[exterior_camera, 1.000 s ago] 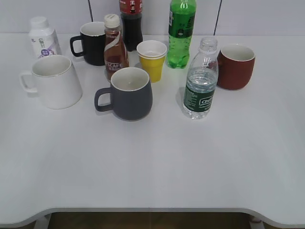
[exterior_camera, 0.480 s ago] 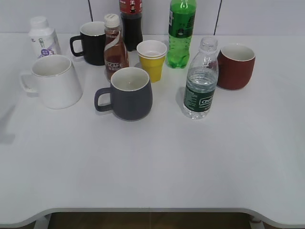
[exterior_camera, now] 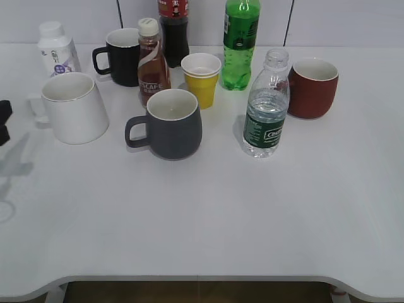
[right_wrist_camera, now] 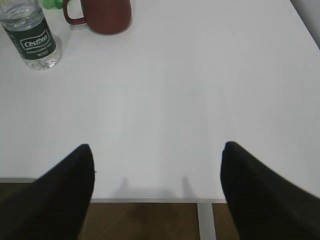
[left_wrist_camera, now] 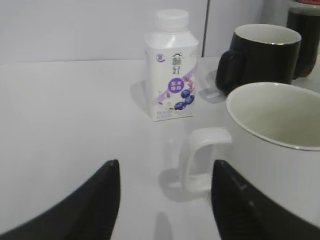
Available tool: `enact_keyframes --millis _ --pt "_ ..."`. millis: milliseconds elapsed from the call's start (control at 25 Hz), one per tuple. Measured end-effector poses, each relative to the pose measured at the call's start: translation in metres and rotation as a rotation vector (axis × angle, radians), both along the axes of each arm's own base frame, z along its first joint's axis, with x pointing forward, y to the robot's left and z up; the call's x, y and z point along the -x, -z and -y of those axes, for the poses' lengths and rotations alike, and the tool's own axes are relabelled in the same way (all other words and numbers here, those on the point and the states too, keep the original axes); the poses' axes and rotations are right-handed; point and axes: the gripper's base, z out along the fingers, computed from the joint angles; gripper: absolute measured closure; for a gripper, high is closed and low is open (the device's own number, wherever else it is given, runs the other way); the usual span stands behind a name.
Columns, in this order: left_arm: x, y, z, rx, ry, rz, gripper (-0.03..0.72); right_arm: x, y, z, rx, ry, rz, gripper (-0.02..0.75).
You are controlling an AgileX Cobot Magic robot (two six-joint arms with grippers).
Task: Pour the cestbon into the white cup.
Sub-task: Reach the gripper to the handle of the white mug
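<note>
White tabletop (exterior_camera: pixel 208 214) against pale wall panels, crowded at the back with cups and bottles.

Left gripper (left_wrist_camera: pixel 165 200) spread wide over bare table, holding nothing; handle of the white cup (left_wrist_camera: pixel 280 135) just beyond the gap between the fingers (left_wrist_camera: pixel 97 205), cup body ahead of the right-hand finger. Farther out in the left wrist view: white milk carton (left_wrist_camera: pixel 171 65) with blue-and-purple print, upright, and black mug (left_wrist_camera: pixel 262 55) behind the cup. Same gripper only a dark sliver at the left edge of the exterior view (exterior_camera: pixel 4 120), just beside the cup (exterior_camera: pixel 72 107), not touching.

Right gripper (right_wrist_camera: pixel 157 195) likewise spread and empty, high over the near table edge. Far ahead and to the left of its fingers (right_wrist_camera: pixel 60 195): the cestbon (right_wrist_camera: pixel 31 35), upright, uncapped, well apart from them; dark red mug (right_wrist_camera: pixel 102 15) just behind it. Gripper itself outside the exterior view.

Visible in the exterior view alone: the cestbon (exterior_camera: pixel 266 107) far across the table from the white cup, with grey mug (exterior_camera: pixel 170 123), brown coffee bottle (exterior_camera: pixel 151 60) and yellow paper cup (exterior_camera: pixel 202 79) between; green soda bottle (exterior_camera: pixel 240 44) and dark cola bottle (exterior_camera: pixel 173 31) along the back.
</note>
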Motion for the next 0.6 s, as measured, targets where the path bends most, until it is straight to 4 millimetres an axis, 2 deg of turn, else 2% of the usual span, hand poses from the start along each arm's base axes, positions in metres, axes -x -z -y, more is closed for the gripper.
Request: enact_keyframes --millis 120,320,600 --pt "-0.007 0.018 0.002 0.007 0.021 0.041 0.249 0.000 0.000 0.000 0.000 0.000 0.001 0.148" --pt "-0.013 0.049 0.002 0.000 0.027 -0.036 0.249 0.000 0.000 0.000 -0.001 -0.001 0.001 0.148" --pt "-0.029 0.046 0.001 -0.001 0.027 0.008 0.249 0.000 0.000 0.000 -0.001 0.000 0.000 0.148"
